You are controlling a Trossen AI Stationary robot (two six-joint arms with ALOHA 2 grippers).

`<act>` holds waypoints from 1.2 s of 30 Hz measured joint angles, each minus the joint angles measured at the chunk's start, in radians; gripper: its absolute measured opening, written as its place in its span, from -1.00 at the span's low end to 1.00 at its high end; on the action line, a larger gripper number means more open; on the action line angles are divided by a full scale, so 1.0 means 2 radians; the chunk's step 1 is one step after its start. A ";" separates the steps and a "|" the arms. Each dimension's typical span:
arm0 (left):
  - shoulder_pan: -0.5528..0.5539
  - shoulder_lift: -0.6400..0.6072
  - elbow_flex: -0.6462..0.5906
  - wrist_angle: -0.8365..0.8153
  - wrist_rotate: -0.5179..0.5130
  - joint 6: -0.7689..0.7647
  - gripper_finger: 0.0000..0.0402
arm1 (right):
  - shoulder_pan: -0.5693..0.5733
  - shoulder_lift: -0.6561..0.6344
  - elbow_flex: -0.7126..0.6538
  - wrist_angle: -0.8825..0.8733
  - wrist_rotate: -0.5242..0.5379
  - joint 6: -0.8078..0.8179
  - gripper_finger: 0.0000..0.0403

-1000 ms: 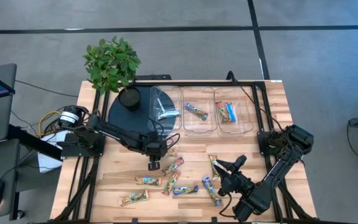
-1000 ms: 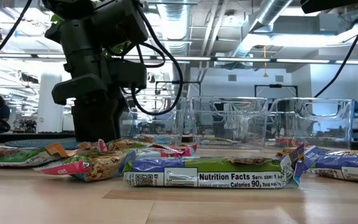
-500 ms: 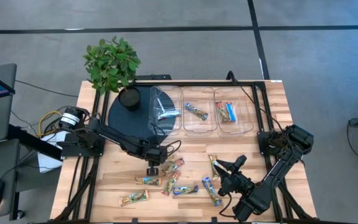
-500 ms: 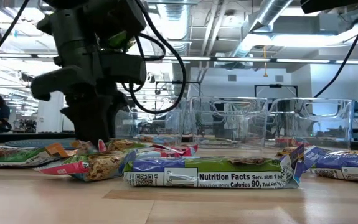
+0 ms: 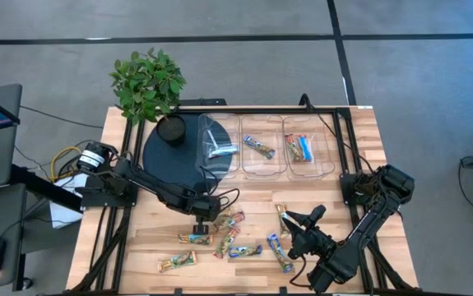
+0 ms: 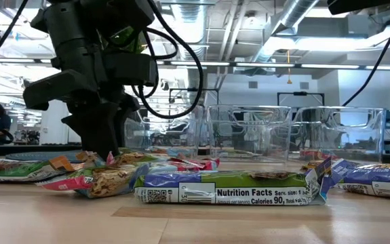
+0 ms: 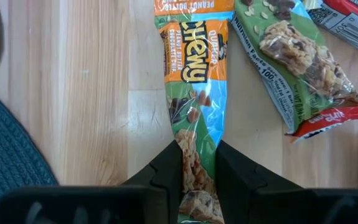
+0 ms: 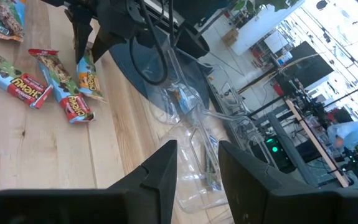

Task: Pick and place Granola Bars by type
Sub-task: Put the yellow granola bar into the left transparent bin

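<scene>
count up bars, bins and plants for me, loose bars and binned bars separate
loose granola bars on the table: 8
granola bars in bins: about 4, some may overlap
clear bins: 3
potted plant: 1
total: about 16

Low view: the green-wrapped bar [image 6: 232,188] lying nearest carries a white panel reading "Nutrition Facts", "Calories 90" and "Serv. size 1 bar".

Left wrist view: the orange-and-green bar [image 7: 190,93] reads "CHEWY", with "PEANUT BUTTER" apparently above it. The adjacent green bar [image 7: 297,62] shows "100" and "Nutrition Facts".
</scene>
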 joint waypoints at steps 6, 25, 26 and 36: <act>-0.001 0.000 0.000 0.000 -0.001 0.000 -0.65 | 0.000 0.000 0.000 0.000 0.000 0.000 -0.45; -0.052 -0.001 0.142 -0.137 -0.131 0.052 -0.65 | 0.000 0.000 0.000 0.002 0.000 0.000 -0.45; -0.052 -0.001 0.151 -0.146 -0.151 0.058 -0.65 | 0.000 0.000 0.000 0.002 0.000 0.000 -0.45; -0.006 -0.002 0.185 -0.204 -0.309 0.094 -0.65 | 0.000 0.000 0.000 0.003 0.000 0.000 -0.45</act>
